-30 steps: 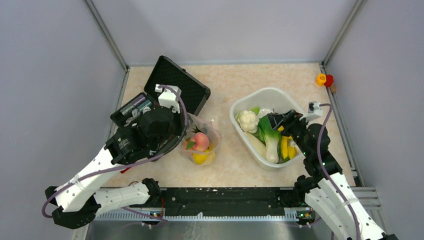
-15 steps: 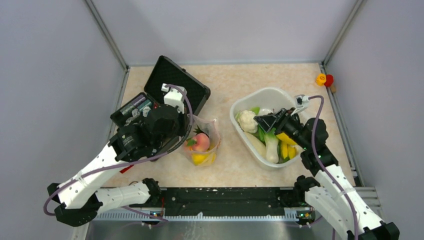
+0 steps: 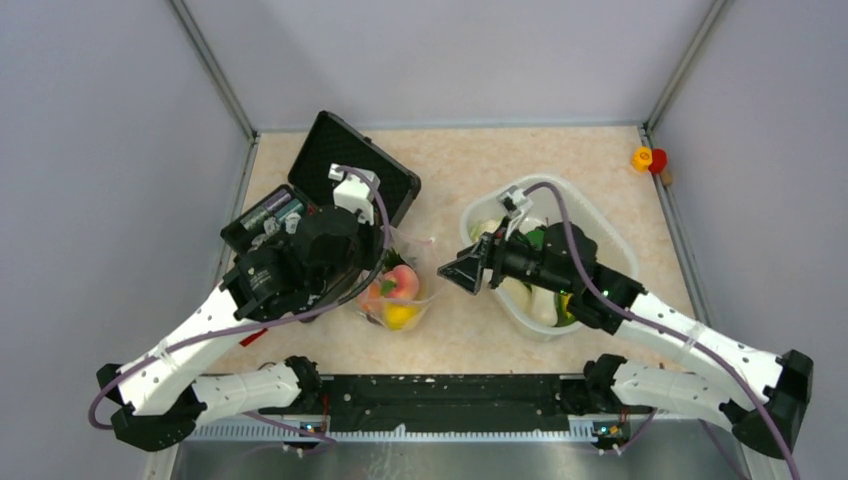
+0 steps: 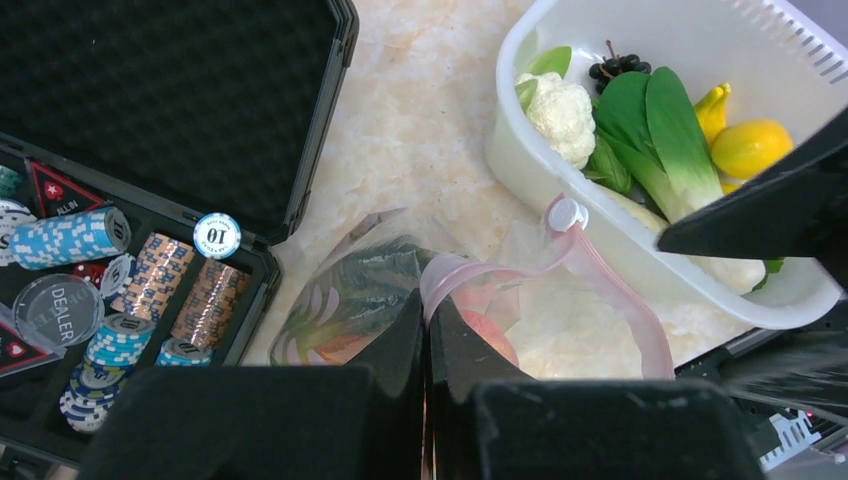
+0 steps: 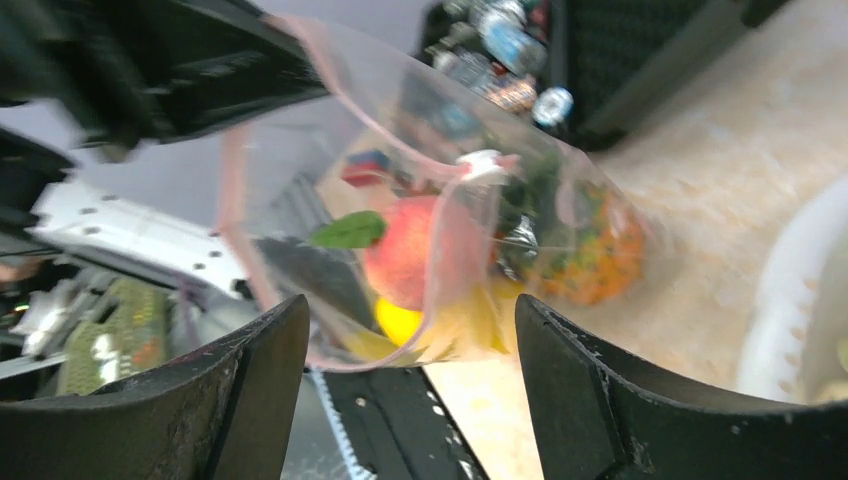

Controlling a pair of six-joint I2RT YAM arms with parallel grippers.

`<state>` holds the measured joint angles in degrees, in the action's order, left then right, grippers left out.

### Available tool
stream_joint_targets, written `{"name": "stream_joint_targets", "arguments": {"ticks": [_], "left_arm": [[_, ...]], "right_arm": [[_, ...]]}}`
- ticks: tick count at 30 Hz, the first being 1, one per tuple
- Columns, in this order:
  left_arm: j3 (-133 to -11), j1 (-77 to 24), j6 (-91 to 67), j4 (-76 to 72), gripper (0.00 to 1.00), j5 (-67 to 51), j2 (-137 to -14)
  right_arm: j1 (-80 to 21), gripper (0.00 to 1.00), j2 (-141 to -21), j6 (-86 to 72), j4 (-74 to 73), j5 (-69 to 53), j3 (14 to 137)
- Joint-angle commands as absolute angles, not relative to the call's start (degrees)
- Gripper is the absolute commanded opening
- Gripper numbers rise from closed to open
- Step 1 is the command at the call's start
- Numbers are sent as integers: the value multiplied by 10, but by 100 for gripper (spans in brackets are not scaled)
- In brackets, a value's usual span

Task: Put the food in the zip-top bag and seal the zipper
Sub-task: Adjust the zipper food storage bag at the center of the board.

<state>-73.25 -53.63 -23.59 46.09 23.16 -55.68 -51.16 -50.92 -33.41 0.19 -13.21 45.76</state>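
Pinching the zipper (image 4: 620, 295) of the zip-top bag (image 3: 405, 290), left gripper (image 4: 427, 320) holds its mouth up for loading; right gripper (image 5: 410, 320) faces it, jaws apart, apparently empty.

Pink zipper (image 4: 470, 268) — clear bag (image 4: 350, 290); white tub (image 4: 740, 40), black case (image 4: 150, 80).

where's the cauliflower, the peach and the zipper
cauliflower (image 4: 563, 108), left wrist view, on its white florets
peach (image 5: 405, 255), right wrist view, on its red-orange skin
zipper (image 4: 567, 213), left wrist view, on its white slider
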Motion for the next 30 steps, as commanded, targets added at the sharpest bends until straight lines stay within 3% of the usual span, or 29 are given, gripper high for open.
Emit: {"name": "stream_joint_targets", "arguments": {"ticks": [1,5,8,9,12,16,18,21,23,26,30], "left_arm": [[-725,-535,-234,406,0,225,-541],[-720,-535,-234,410,0,238,-535],[-721,-535,-228,421,0,243,-534],[-724,-535,-228,432,0,253,-535],[-735,-535,-227,451,0,268,-534],[-711,-535,-213,393,0,208,-495],[-710,-535,-215,408,0,240,-487],[-737,-535,-246,502,0,368,-511],[-748,-534,-260,548,0,418,-529],[-749,-534,-283,577,0,439,-542],[-752,-534,-307,587,0,432,-512]], "right_arm": [[-555,73,-576,-279,-113,19,535],[-566,68,-613,-293,-61,-9,532],[-566,9,-619,-295,-80,55,550],[-566,0,-614,-289,-94,67,559],[-569,0,-571,-268,-63,28,556],[-574,0,-467,-272,103,13,467],[-574,0,-448,-271,149,3,441],[-578,0,-541,-253,57,-109,528],[-609,0,-611,-241,39,-97,579],[-641,0,-680,-227,77,-11,600],[-644,0,-719,-219,108,-86,623]]}}
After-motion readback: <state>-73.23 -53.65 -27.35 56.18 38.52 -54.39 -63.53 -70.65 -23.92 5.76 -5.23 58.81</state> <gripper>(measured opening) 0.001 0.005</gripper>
